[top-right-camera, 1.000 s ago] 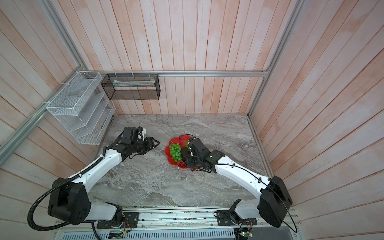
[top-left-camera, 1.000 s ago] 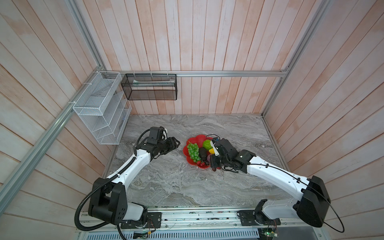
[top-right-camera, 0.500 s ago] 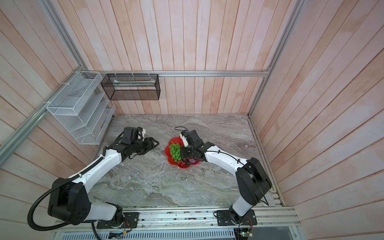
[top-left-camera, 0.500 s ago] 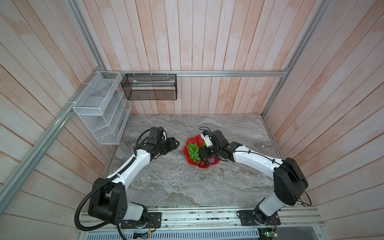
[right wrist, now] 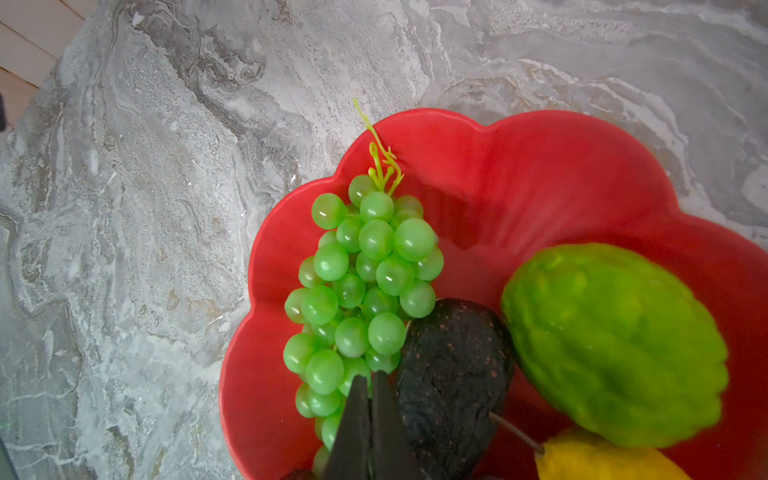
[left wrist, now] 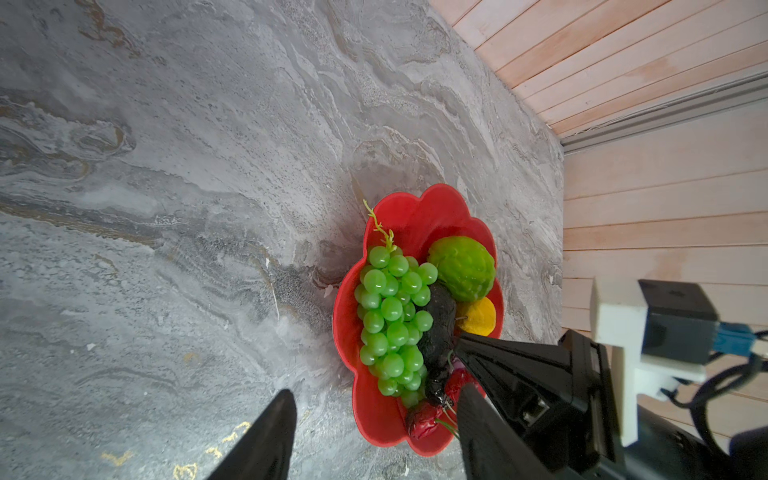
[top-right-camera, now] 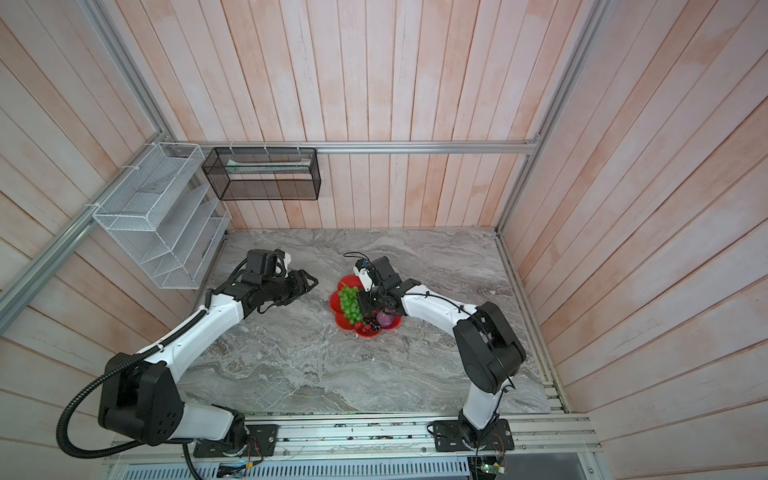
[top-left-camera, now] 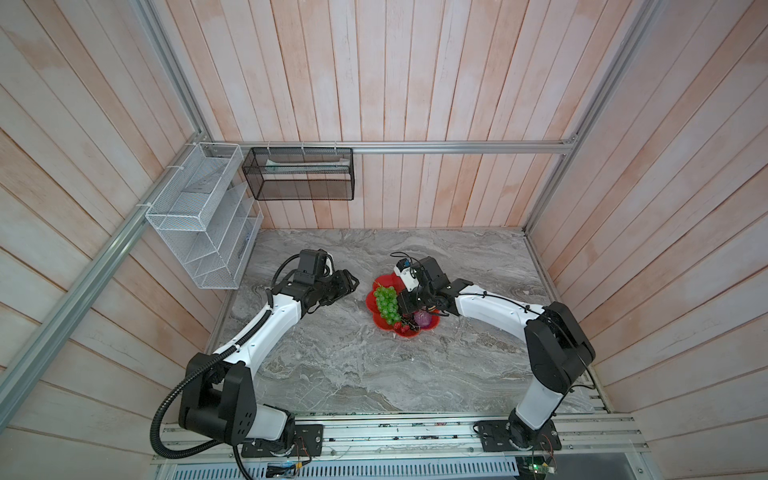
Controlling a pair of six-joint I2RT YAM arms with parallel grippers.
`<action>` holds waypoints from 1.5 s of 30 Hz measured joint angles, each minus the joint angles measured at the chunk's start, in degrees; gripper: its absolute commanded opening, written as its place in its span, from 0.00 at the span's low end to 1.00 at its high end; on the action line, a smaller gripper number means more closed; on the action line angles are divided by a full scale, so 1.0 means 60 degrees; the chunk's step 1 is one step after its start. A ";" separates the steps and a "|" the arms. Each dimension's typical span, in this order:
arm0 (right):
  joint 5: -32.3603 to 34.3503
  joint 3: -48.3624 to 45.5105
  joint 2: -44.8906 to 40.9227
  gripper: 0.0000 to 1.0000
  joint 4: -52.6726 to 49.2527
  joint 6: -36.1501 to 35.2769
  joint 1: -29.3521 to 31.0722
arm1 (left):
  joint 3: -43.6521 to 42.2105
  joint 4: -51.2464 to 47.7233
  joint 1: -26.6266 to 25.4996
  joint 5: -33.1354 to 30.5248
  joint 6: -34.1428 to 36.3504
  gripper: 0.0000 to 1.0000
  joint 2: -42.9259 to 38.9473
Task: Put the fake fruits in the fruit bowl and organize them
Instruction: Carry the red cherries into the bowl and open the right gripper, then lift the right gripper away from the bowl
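We list, left to right:
- White wire rack (top-left-camera: pixel 199 224) and black mesh basket (top-left-camera: pixel 299 174): on the walls, well behind the left claw (top-left-camera: pixel 353 283).
- Left claw: spread, just short of the fruit bowl (left wrist: pixel 374 415).
- Green grape bunch (right wrist: pixel 361 282) and dark avocado (right wrist: pixel 453 365): in the bowl, either side of the right claw (right wrist: pixel 370 380).
- Right claw: tips pressed together.
- Bumpy lime-green ball (right wrist: pixel 615 345) and yellow fruit (right wrist: pixel 602 461): in the bowl, beyond the avocado.

Grey veined marble table (top-left-camera: pixel 340 374). White wire rack (top-left-camera: pixel 199 220) on the wall by its far left corner. Black mesh basket (top-left-camera: pixel 299 174) hung above the far edge. Pale plank walls (top-left-camera: pixel 415 83) on three sides.
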 measured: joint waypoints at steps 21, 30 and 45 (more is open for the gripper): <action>0.0040 0.0066 -0.1013 0.19 -0.0583 -0.0310 -0.0007 | 0.0291 -0.0576 0.0000 0.0004 0.0106 0.66 -0.0157; 0.0772 -0.0313 -0.2532 0.37 -0.0947 -0.0171 -0.0036 | 0.0302 -0.0896 0.0000 -0.0026 0.0470 0.75 -0.0503; 0.2102 -0.2623 -0.5548 0.98 0.1067 -0.0426 -0.3472 | -0.1056 0.0801 0.0984 -0.2408 0.2878 1.00 -0.2244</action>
